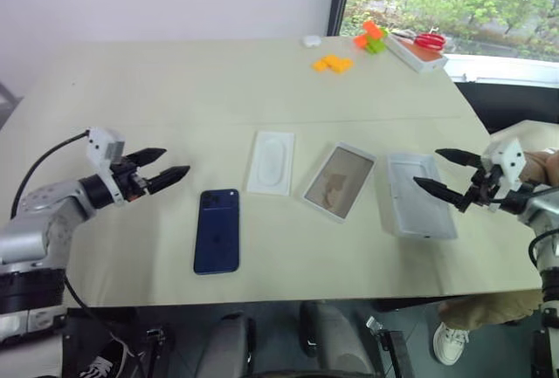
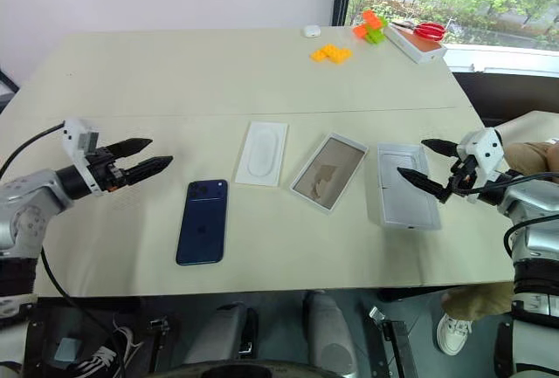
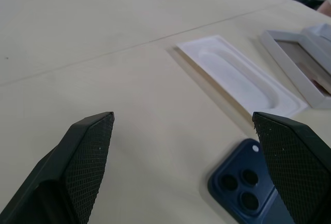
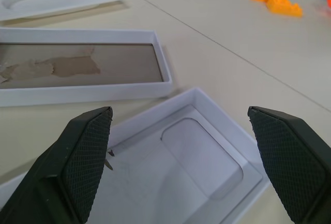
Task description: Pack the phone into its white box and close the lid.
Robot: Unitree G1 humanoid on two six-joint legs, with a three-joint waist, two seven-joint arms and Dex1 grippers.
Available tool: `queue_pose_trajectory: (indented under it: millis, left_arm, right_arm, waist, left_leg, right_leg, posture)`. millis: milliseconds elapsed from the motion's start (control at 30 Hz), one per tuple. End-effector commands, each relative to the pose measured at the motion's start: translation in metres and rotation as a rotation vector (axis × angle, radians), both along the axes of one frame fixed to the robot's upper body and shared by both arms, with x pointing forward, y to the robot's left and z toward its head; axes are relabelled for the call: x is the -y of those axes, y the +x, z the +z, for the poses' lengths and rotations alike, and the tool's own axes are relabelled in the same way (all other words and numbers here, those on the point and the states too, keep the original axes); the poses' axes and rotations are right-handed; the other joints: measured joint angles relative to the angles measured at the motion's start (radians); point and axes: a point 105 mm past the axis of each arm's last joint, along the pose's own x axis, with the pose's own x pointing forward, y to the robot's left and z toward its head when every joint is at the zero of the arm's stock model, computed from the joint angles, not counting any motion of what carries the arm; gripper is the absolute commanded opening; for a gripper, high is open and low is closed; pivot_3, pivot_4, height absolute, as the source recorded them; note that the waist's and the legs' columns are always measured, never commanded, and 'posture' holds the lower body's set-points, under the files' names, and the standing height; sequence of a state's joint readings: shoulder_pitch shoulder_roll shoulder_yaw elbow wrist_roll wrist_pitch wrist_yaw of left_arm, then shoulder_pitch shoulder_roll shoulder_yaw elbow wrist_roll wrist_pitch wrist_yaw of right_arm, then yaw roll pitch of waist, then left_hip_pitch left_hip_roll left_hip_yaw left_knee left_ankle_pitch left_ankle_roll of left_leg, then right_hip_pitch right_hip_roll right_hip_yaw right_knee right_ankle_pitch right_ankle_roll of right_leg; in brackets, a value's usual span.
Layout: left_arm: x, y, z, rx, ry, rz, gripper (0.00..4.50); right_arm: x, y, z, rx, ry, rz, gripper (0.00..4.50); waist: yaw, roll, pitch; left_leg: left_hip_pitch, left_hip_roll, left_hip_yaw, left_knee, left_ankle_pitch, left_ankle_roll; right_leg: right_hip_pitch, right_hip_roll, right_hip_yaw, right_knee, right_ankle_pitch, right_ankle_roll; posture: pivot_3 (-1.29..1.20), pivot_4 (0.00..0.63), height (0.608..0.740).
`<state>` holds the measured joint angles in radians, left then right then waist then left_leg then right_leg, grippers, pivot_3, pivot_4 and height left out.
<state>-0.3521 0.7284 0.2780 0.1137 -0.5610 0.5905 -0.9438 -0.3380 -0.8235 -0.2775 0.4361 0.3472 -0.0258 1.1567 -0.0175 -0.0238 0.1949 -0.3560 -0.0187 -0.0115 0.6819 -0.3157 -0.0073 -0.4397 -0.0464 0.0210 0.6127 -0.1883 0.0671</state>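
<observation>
Both pincers hang spread wide above the beige table, holding nothing. Left gripper points inward over the table's left side, and the phone lies just beyond its fingertips, back up, its camera cluster at the far corner. Right gripper reaches in from the opposite side, its fingers poised over the near edge of a white tray with a shallow rectangular recess in its floor; I cannot tell whether they touch it. Between phone and that tray lie two more pieces in a row: a thin white insert with an oval recess next to the phone, then a white-walled tray with a brownish floor, set at a slant. All four lie apart from one another. Far back near the window sit orange building blocks, a green-and-orange block cluster and red-handled scissors.
</observation>
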Motion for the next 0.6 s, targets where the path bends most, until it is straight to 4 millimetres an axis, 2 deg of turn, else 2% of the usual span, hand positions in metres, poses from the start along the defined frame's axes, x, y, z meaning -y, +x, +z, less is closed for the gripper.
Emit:
queue_pose_trajectory:
  millis: [33,267,367,533,600]
  left_arm:
    - [0.013,0.002,0.014,-0.007,-0.051,-0.027,4.50]
    - [0.033,0.013,0.019,-0.042,-0.129,0.000,4.50]
    - [0.050,0.028,0.010,-0.095,-0.129,0.033,4.50]
    - [0.080,0.051,-0.006,-0.122,-0.041,0.116,4.50]
    - [0.090,0.056,-0.010,-0.147,-0.044,0.128,4.50]
  right_arm:
    - [-0.006,0.001,0.019,0.058,0.003,0.019,4.39]
    - [-0.015,0.001,0.018,0.055,-0.022,0.053,4.39]
    - [-0.028,0.001,0.022,0.075,-0.049,0.095,4.39]
    - [-0.047,-0.001,0.017,0.100,-0.161,0.165,4.39]
    - [-0.055,-0.002,0.020,0.125,-0.186,0.189,4.39]
  waist:
    - [0.000,0.000,0.000]
    - [0.002,0.000,0.000]
    - [0.004,0.000,0.000]
    - [0.005,0.000,0.000]
    - [0.004,-0.001,0.000]
  left_leg:
    - [0.000,0.000,0.000,0.000,0.000,0.000]
    - [0.000,0.000,0.000,0.000,0.000,0.000]
    - [0.000,0.000,-0.001,0.001,0.000,0.000]
    - [0.000,-0.001,-0.001,0.001,0.000,0.000]
    - [-0.001,-0.002,-0.001,0.001,0.000,0.000]
  right_leg:
    - [0.000,0.000,0.000,0.000,0.000,0.000]
    - [0.000,0.000,0.000,0.000,0.000,0.000]
    - [0.000,0.000,0.000,0.000,0.000,0.000]
    - [0.001,-0.001,0.000,0.000,0.001,0.002]
    - [0.001,-0.001,0.000,0.000,0.002,0.003]
  posture:
    - [0.00,0.150,0.740]
    - [0.00,0.150,0.740]
    - [0.00,0.150,0.740]
    - [0.00,0.150,0.740]
    - [0.00,0.150,0.740]
